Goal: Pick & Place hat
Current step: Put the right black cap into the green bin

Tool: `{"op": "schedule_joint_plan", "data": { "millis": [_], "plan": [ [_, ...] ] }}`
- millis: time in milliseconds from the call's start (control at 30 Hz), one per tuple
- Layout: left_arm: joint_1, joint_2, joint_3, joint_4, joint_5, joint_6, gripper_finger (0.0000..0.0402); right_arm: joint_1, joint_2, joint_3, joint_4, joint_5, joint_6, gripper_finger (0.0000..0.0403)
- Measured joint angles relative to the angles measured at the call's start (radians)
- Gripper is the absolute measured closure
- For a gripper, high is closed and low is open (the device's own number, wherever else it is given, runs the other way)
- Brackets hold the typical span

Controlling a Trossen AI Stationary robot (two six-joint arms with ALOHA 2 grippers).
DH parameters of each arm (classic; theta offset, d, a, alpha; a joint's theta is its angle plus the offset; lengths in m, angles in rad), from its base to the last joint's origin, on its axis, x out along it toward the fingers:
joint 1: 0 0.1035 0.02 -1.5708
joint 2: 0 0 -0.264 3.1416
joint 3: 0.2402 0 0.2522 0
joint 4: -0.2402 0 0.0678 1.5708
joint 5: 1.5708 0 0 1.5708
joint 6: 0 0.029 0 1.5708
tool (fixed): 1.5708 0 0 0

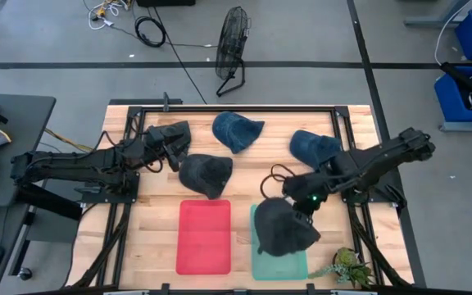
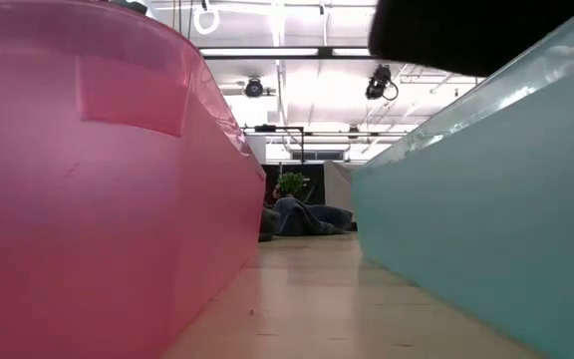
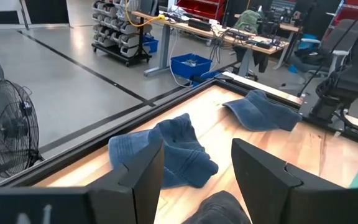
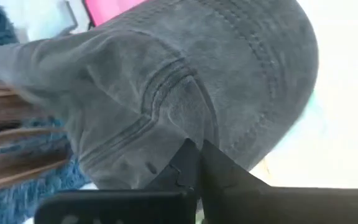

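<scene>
A dark grey hat (image 1: 283, 229) hangs over the teal bin (image 1: 300, 267), held by my right gripper (image 1: 303, 206), which is shut on it. In the low view its dark underside (image 2: 466, 28) shows above the teal bin's wall (image 2: 486, 219). A second dark grey hat (image 1: 206, 174) lies on the table by my open left gripper (image 1: 173, 156), which touches nothing. Two blue hats (image 1: 238, 129) (image 1: 314, 146) lie toward the far edge. In the left wrist view the nearer blue hat (image 3: 173, 152) shows beyond the open fingers (image 3: 148, 168). My right gripper pinches the dark grey hat's crown cloth beside its stitched seams (image 4: 166, 134) between the two shut fingers (image 4: 194, 167). In the high view the fingers come at the hat's far edge (image 1: 289, 205) from above and the right. The hat hangs below them over the teal bin.
A red bin (image 1: 204, 236) sits left of the teal bin near the table's near edge. A small green plant (image 1: 347, 266) stands at the near right corner. A black frame (image 1: 236, 106) runs round the table. Bare wood shows between the hats and the bins.
</scene>
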Motion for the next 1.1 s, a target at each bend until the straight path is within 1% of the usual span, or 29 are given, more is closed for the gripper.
{"op": "schedule_joint_plan", "data": {
  "millis": [67,200,267,367,500,600,700,800,933,1100],
  "plan": [
    [0.000,0.000,0.000,-0.006,0.000,-0.009,0.0209,0.016,0.002,0.000,0.009,0.026,0.037,0.0399],
    [0.000,0.000,0.000,-0.009,0.000,-0.009,0.0209,0.033,0.024,-0.001,-0.008,0.105,0.160,0.0399],
    [0.000,0.000,0.000,-0.022,0.000,-0.009,0.0209,0.033,0.047,-0.003,-0.015,0.106,0.211,0.0399],
    [0.000,0.000,0.000,-0.042,0.000,-0.009,0.0209,0.033,0.080,-0.043,-0.004,0.078,0.271,0.0399],
    [0.000,0.000,0.000,-0.067,0.000,-0.009,0.0209,0.024,0.107,-0.152,0.071,-0.048,0.335,0.0399],
    [0.000,0.000,0.000,-0.069,0.000,-0.001,0.0209,0.016,0.116,-0.232,0.180,-0.101,0.322,0.0399],
    [0.000,0.000,0.000,-0.067,0.000,0.000,0.0209,0.003,0.117,-0.289,0.289,-0.097,0.300,0.0398],
    [0.000,0.000,0.000,-0.064,0.000,0.000,0.0209,-0.006,0.117,-0.327,0.348,-0.095,0.294,0.0398],
    [0.000,0.000,0.000,-0.064,0.000,0.002,0.0209,-0.022,0.116,-0.372,0.339,-0.075,0.284,0.0396],
    [0.000,0.000,0.000,-0.064,0.000,0.002,0.0209,-0.054,0.116,-0.396,0.305,-0.033,0.248,0.0382]
  ]
}}
